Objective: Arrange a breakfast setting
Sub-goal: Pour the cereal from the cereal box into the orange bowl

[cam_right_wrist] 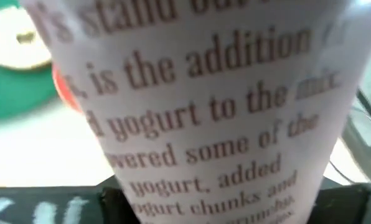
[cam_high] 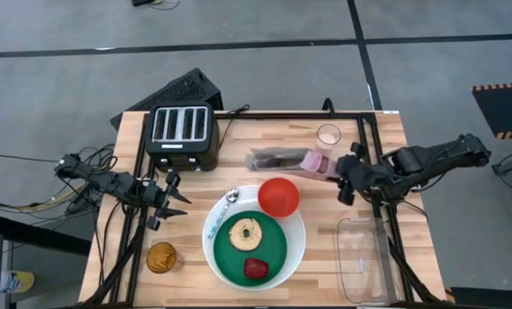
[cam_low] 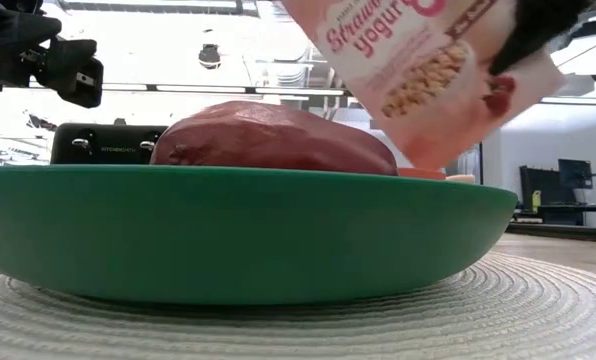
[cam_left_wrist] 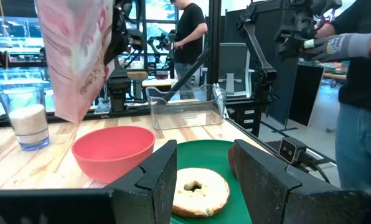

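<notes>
I'm in the cereal step: my right hand (cam_high: 346, 178) is clamped on the pink box (cam_high: 283, 160), carrying it off the table, tilted, in the upper middle of the high view, just above the red bowl (cam_high: 278, 196). In the low view the box (cam_low: 428, 70) hangs slanted at upper right, its lower end pointing down toward the plates. I judge the pour has not begun; I see no cereal in the bowl (cam_left_wrist: 113, 151).

Next I need to bring the box's open end over the bowl and tip it further, keeping clear of the cup (cam_high: 328, 136) just beside my wrist.

The right arm reaches in from the right edge, bent toward centre. The left hand (cam_high: 172, 199) waits at the left of the white plate (cam_high: 295, 249), fingers apart and empty, pointing at the bagel (cam_high: 245, 232) on the green plate (cam_high: 273, 230). The spoon (cam_high: 224, 209) lies on the white plate's upper-left rim; the dark red item (cam_high: 255, 268) sits at the green plate's lower edge.
</notes>
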`<state>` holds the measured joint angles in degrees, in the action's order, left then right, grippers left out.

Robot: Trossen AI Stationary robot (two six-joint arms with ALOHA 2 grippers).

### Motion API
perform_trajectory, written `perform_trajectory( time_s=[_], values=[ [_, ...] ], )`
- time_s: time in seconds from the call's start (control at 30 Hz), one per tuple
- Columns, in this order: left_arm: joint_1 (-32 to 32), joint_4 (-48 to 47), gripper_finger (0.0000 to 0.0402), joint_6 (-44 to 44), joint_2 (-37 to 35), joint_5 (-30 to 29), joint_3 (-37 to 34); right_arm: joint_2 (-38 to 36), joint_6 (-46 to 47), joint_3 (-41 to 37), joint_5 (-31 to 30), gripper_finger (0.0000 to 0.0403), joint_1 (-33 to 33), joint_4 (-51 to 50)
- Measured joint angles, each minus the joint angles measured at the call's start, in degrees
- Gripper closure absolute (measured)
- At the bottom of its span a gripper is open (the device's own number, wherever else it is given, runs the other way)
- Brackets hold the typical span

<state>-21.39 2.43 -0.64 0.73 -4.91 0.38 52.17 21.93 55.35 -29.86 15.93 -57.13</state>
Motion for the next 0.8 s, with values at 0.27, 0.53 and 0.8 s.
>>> perform_trajectory(
  time_s=[0.27, 0.53, 0.8],
  values=[
    [0.0, 0.0, 0.0258, 0.0, 0.0, 0.0, 0.0, -0.9, -3.0, 0.0, -0.1, 0.0207, 4.5, -9.4],
    [0.0, 0.0, 0.0258, 0.0, 0.0, 0.0, 0.0, -0.9, -3.1, 0.0, -1.6, 0.0207, 7.1, -18.0],
    [0.0, 0.0, 0.0258, 0.0, 0.0, 0.0, 0.0, -0.9, -3.1, 3.0, -4.5, 0.0207, 9.3, -27.1]
  ],
)
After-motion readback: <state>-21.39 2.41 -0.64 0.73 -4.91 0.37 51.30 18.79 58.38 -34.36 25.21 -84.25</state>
